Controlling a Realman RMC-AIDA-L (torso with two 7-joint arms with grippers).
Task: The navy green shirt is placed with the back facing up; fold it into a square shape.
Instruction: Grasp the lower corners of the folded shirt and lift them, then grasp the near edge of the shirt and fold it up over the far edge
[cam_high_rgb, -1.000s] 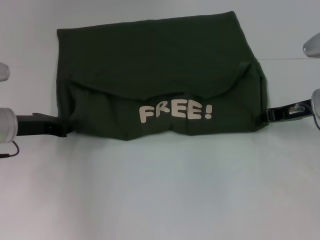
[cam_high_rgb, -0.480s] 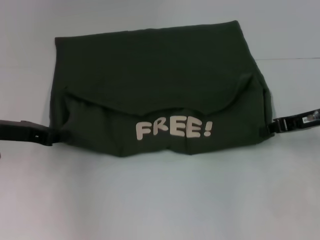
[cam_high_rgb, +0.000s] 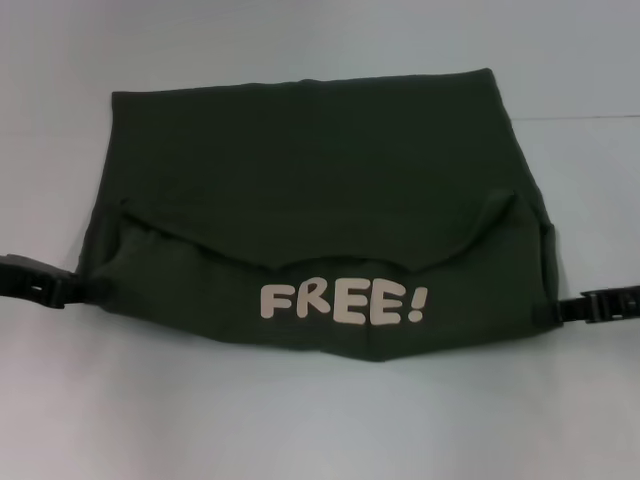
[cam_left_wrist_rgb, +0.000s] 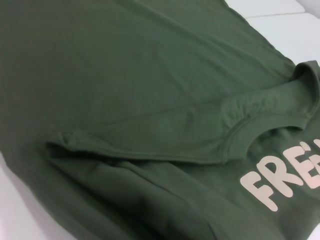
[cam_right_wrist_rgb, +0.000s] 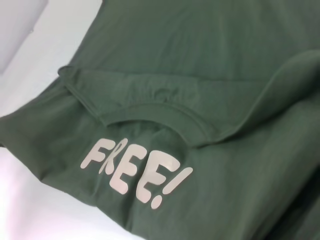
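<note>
The navy green shirt (cam_high_rgb: 310, 170) lies across the white table, far wider than the grippers. Its near part shows the collar opening and the cream "FREE!" lettering (cam_high_rgb: 343, 303). My left gripper (cam_high_rgb: 75, 290) is at the shirt's near left corner. My right gripper (cam_high_rgb: 560, 310) is at its near right corner. Both grip the cloth edge low over the table. The left wrist view shows the shirt (cam_left_wrist_rgb: 125, 75), its collar fold and part of the lettering (cam_left_wrist_rgb: 280, 182). The right wrist view shows the shirt (cam_right_wrist_rgb: 210, 50) and the whole lettering (cam_right_wrist_rgb: 135, 172).
The white table (cam_high_rgb: 300, 420) runs bare in front of the shirt and on both sides. A faint seam line crosses the table at the far right (cam_high_rgb: 580, 117).
Both grippers have moved toward me and slightly outward, and the shirt has slid toward me with them. The lettering now sits lower in the head view.
</note>
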